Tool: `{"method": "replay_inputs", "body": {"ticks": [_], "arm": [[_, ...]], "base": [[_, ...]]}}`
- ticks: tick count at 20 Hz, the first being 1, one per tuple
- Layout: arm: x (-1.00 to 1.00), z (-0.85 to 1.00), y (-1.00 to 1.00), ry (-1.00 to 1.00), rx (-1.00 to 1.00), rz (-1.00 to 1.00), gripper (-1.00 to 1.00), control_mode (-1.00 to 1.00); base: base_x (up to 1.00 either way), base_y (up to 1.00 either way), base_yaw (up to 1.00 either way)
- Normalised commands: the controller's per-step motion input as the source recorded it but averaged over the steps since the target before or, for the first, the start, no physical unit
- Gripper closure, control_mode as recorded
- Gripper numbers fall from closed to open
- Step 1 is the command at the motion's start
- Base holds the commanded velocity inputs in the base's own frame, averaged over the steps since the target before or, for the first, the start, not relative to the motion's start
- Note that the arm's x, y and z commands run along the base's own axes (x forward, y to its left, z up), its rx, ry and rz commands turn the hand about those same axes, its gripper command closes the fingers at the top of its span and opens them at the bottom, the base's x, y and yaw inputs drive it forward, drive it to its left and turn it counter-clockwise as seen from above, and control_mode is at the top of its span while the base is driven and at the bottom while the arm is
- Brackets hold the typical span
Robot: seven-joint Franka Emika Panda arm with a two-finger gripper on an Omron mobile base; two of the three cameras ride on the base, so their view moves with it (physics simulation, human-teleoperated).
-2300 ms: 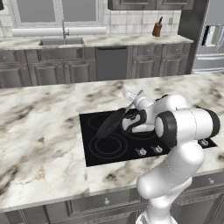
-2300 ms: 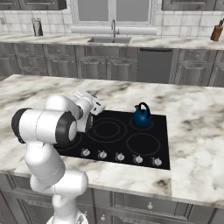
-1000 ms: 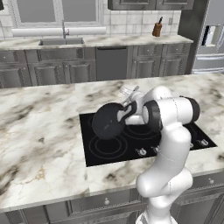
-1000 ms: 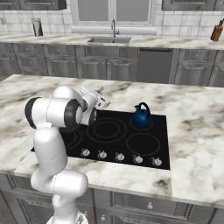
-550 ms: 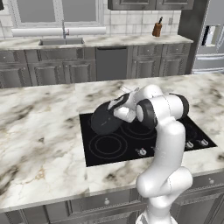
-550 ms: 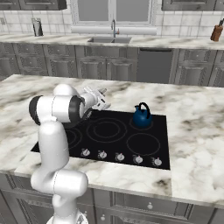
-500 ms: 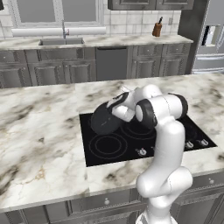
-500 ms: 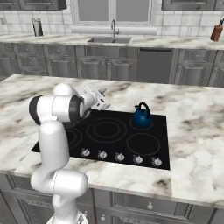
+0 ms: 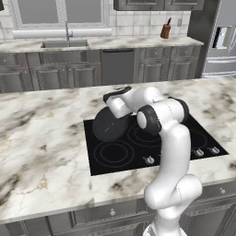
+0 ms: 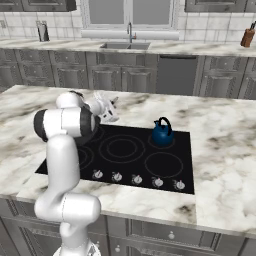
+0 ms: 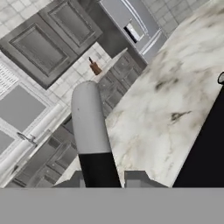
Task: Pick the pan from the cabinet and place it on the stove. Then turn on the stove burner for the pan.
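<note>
We see the end effector (image 11: pixel 104 179) clenched on the handle (image 11: pixel 89 127) of the pan (image 9: pixel 110 124), with a finger on either side of it in the hand view. The pan hangs tilted, nearly on edge, above the stove (image 9: pixel 138 159), over its rear-left area. Below it lie the burner (image 9: pixel 114 153) rings; whether the pan touches the glass, we cannot tell. A blue kettle (image 10: pixel 161 132) stands on the far side of the stove. The knobs (image 10: pixel 136 179) line the front edge, with the marble table (image 9: pixel 41 138) around. We judge the pick complete; levelling, setting down, releasing and turning the knob remain.
</note>
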Motion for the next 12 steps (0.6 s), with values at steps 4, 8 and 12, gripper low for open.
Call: {"method": "replay_inputs", "body": {"ticks": [4,8,12], "arm": [[0.1,-0.46,0.33,-0.15,0.13,-0.18,1.0,-1.0],[0.03,-0.44,0.31,-0.13,0.11,-0.18,1.0,-1.0],[0.0,-0.39,0.11,-0.07,0.09,-0.16,1.0,-1.0]], "base": [[0.0,0.0,0.0],[0.0,0.0,0.0],[0.0,0.0,0.0]]}}
